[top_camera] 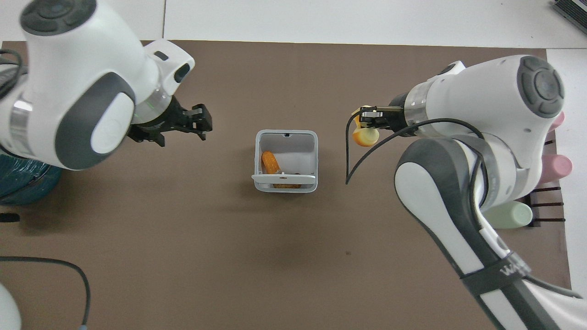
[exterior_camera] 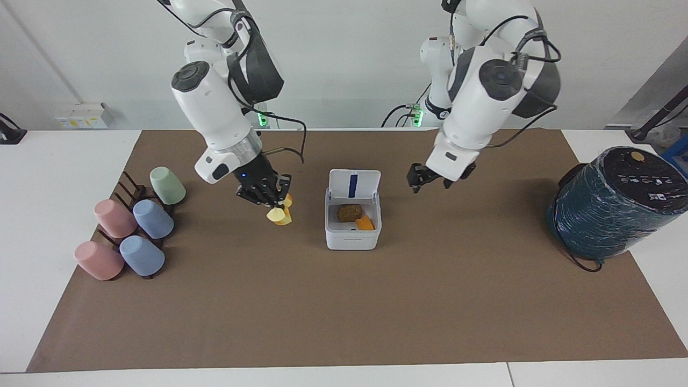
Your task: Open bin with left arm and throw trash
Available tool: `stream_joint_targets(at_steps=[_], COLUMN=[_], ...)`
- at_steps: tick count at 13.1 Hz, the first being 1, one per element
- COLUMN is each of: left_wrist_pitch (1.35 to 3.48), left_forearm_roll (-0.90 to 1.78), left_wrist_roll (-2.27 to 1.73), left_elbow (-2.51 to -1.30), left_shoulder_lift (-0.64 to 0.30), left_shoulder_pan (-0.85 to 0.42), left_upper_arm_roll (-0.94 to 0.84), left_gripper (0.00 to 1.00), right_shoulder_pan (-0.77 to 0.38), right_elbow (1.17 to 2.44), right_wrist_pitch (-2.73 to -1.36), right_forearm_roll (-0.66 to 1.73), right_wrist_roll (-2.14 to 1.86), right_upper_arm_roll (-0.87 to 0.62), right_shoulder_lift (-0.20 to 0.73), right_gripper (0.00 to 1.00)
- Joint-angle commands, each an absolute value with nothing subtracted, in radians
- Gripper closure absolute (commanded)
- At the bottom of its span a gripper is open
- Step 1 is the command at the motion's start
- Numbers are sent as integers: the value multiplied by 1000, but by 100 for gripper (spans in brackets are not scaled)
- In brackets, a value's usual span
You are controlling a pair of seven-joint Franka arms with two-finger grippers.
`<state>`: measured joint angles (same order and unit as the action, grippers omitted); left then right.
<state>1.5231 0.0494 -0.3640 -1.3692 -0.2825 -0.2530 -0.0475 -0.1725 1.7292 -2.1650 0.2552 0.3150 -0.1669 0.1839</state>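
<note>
The white bin (exterior_camera: 352,236) stands mid-mat with its lid (exterior_camera: 353,184) tipped up, blue strip showing. Inside lie a brown lump (exterior_camera: 349,212) and an orange piece (exterior_camera: 365,224); from overhead the orange piece (top_camera: 269,161) shows inside the bin (top_camera: 314,151). My left gripper (exterior_camera: 428,183) (top_camera: 202,123) hangs open and empty above the mat, beside the bin toward the left arm's end. My right gripper (exterior_camera: 273,203) (top_camera: 365,120) is shut on a pale yellow piece (exterior_camera: 277,215) (top_camera: 365,136), raised over the mat just beside the bin toward the right arm's end.
A dark rack with several pastel cups (exterior_camera: 131,231) sits at the right arm's end of the mat. A large teal wrapped cylinder (exterior_camera: 613,201) (top_camera: 23,185) stands at the left arm's end, with a black cable at its foot.
</note>
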Motion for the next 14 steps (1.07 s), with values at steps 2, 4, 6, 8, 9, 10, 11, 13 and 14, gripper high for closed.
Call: stream_joint_targets(at_steps=[2, 4, 6, 8, 9, 10, 11, 13, 14], left_wrist_pitch=[1407, 1399, 1419, 1456, 1492, 1535, 1578, 1644, 1660], left_forearm_roll=[20, 11, -6, -21, -21, -21, -18, -17, -17], left_wrist_roll=[-139, -74, -20, 3, 3, 3, 3, 3, 5], left_elbow=[-1355, -1356, -1382, -1432, -1478, -1538, -1601, -1693, -1703], left_shoulder_lift=[-194, -170, -146, -123, -103, -75, -48, -8, -5], left_shoulder_pan=[-79, -8, 3, 6, 6, 6, 6, 6, 6], left_upper_arm_roll=[-54, -54, -61, -60, -60, -58, -58, -58, -58], left_gripper=[14, 14, 14, 14, 14, 15, 15, 15, 14], right_shoulder_pan=[-258, -296, -324, -336, -337, -337, -342, -344, -344], right_elbow=[1729, 1729, 1732, 1735, 1735, 1741, 1744, 1746, 1746], right_wrist_pitch=[-2262, -2296, -2309, -2316, -2321, -2321, -2321, -2321, -2322], right_forearm_roll=[270, 270, 272, 271, 270, 271, 272, 272, 272], right_wrist_roll=[466, 486, 494, 494, 495, 495, 495, 497, 495], right_upper_arm_roll=[-179, -179, -179, -179, -179, -181, -179, -179, -179], right_shoulder_lift=[228, 258, 294, 314, 319, 319, 319, 319, 319], right_gripper=[100, 100, 100, 100, 100, 100, 85, 32, 0])
